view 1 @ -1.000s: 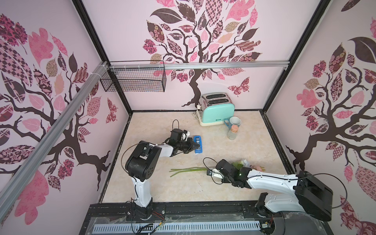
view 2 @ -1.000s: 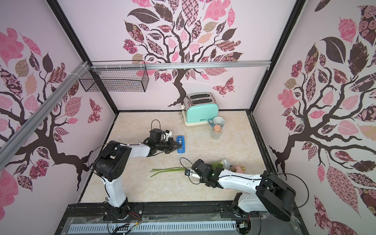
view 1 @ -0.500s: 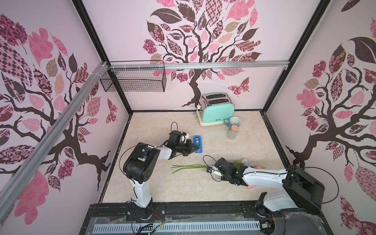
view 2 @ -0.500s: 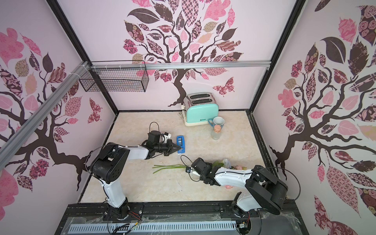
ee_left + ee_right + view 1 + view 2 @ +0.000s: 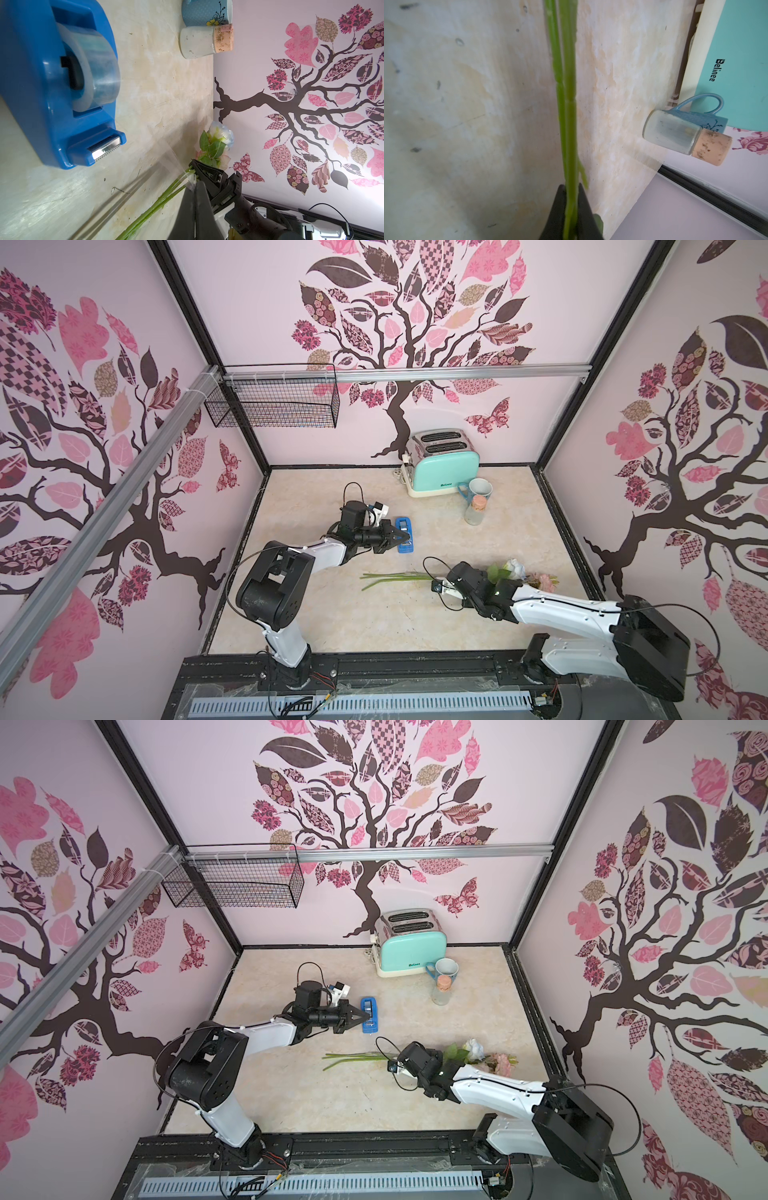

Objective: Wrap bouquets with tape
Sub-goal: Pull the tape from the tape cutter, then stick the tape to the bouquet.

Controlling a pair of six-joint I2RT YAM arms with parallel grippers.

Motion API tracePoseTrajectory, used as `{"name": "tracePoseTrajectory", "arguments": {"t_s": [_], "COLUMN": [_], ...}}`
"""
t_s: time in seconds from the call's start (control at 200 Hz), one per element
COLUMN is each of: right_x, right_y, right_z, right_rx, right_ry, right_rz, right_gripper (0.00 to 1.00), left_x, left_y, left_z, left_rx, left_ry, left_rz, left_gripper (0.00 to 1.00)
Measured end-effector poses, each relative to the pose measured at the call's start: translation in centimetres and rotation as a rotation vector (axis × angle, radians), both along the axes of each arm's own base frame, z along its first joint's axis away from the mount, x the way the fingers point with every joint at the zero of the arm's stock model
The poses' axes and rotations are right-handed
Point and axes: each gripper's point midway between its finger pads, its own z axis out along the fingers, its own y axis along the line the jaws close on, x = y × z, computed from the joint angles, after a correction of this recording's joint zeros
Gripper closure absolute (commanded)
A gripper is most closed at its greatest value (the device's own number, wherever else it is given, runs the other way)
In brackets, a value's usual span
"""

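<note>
Jaws of the left gripper (image 5: 194, 185) are pinched shut on a clear strip drawn from the tape (image 5: 97, 68) in its blue dispenser (image 5: 404, 526), mid-table. Right gripper (image 5: 572, 193) jaws clamp the bouquet (image 5: 569, 104) stems, with the blooms toward the right wall, well apart from the mint toaster (image 5: 442, 466).

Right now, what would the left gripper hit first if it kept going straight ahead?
Probably the bouquet, near its blooms, where the right gripper holds it; the left gripper points that way past the blue tape dispenser. Depth is unclear: it may miss and reach the side wall.
</note>
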Motion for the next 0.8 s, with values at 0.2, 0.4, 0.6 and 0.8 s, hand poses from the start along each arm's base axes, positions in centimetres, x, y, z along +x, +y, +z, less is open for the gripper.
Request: {"name": "tracePoseTrajectory", "arguments": {"t_s": [0.2, 0.4, 0.6, 0.8], "right_x": [0.6, 3.7, 7.1, 9.6], "right_y": [0.3, 0.6, 3.0, 6.0], "right_z": [-2.2, -3.2, -2.4, -0.8], "right_rx": [-0.052, -0.041, 0.041, 0.123], "right_ry": [0.026, -0.018, -0.080, -0.143], "right_rz": [0.015, -0.009, 0.023, 0.081], "right_gripper": [1.00, 1.00, 1.00, 1.00], "left_x": [-0.4, -0.6, -1.3, -2.0], "left_y": [-0.1, -0.1, 0.0, 0.3], "left_z": [0.1, 0.2, 1.5, 1.2], "left_rx": [-0.011, -0.013, -0.026, 0.002], "left_ry": [0.023, 0.039, 0.030, 0.034], "left_rz": [-0.015, -0.018, -0.036, -0.053], "left_gripper": [1.00, 1.00, 1.00, 1.00]}}
